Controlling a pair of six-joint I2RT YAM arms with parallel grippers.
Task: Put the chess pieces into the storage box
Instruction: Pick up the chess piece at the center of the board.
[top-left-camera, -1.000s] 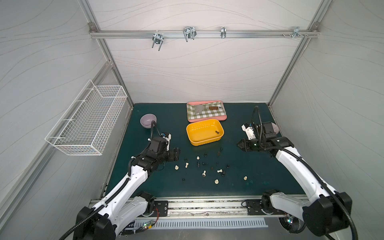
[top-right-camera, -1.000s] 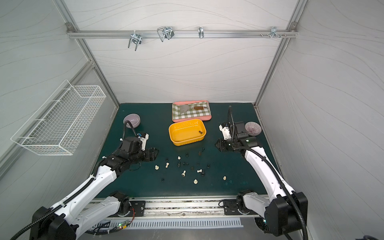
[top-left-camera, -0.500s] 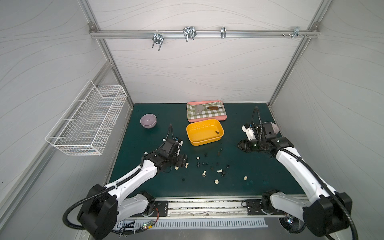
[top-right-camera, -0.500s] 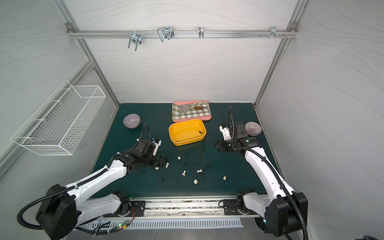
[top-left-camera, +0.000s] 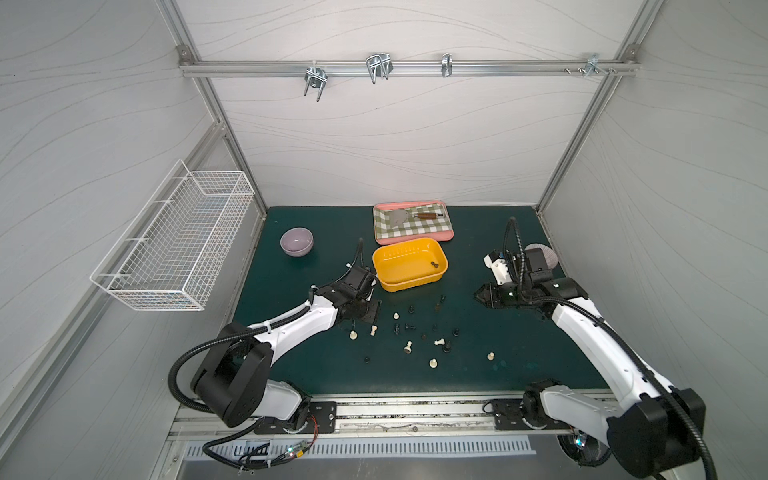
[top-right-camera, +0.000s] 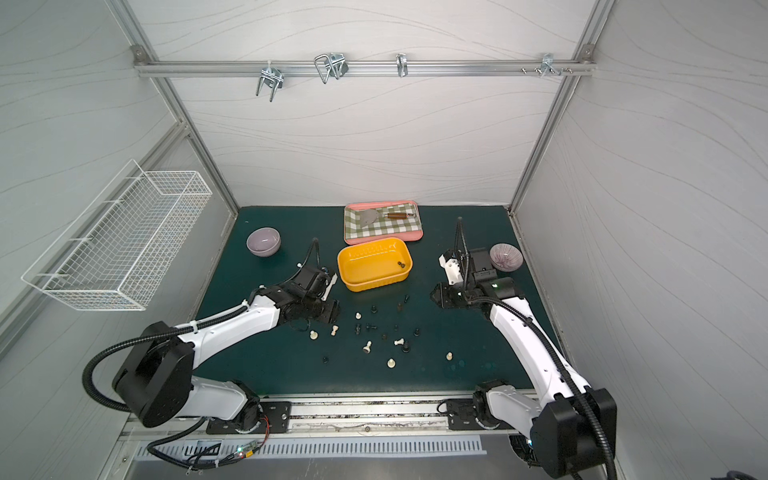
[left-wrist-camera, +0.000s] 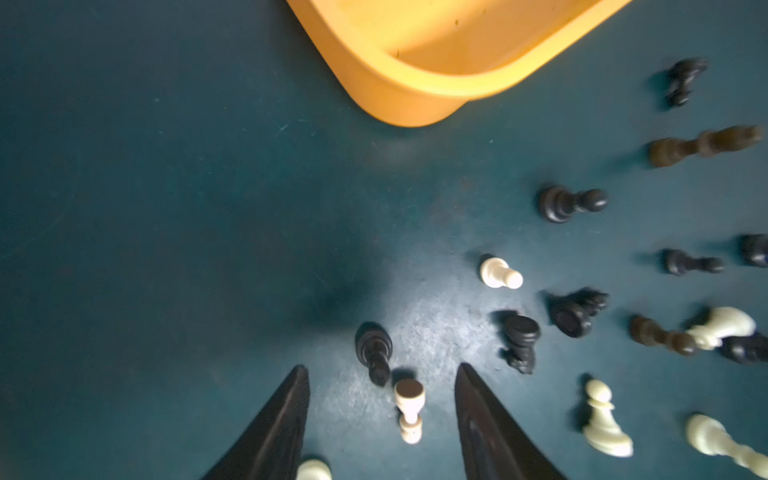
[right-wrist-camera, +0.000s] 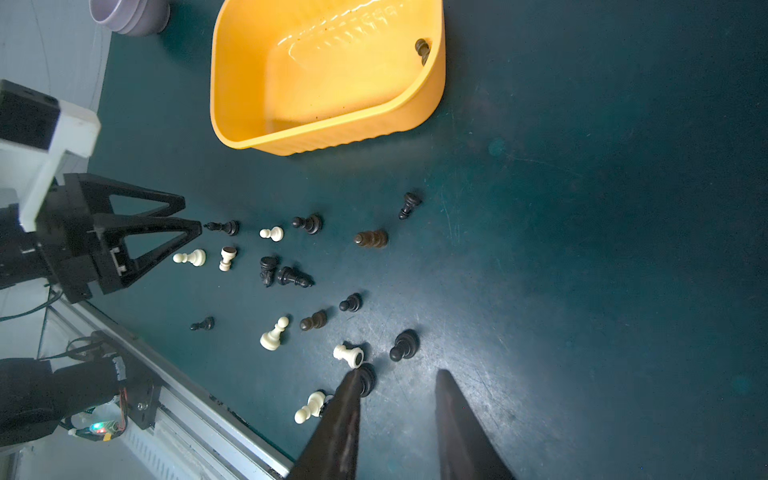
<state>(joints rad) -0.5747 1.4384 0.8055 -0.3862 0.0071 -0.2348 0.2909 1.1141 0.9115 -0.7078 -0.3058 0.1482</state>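
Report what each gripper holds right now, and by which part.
Nothing is held. The left gripper has its jaws apart, with a lying white chess piece between them, untouched. The right gripper has its jaws apart with nothing between them.

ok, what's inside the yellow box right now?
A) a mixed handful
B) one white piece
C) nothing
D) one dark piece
D: in both top views the storage box holds a single dark chess piece close to its wall, and no white piece shows inside it.
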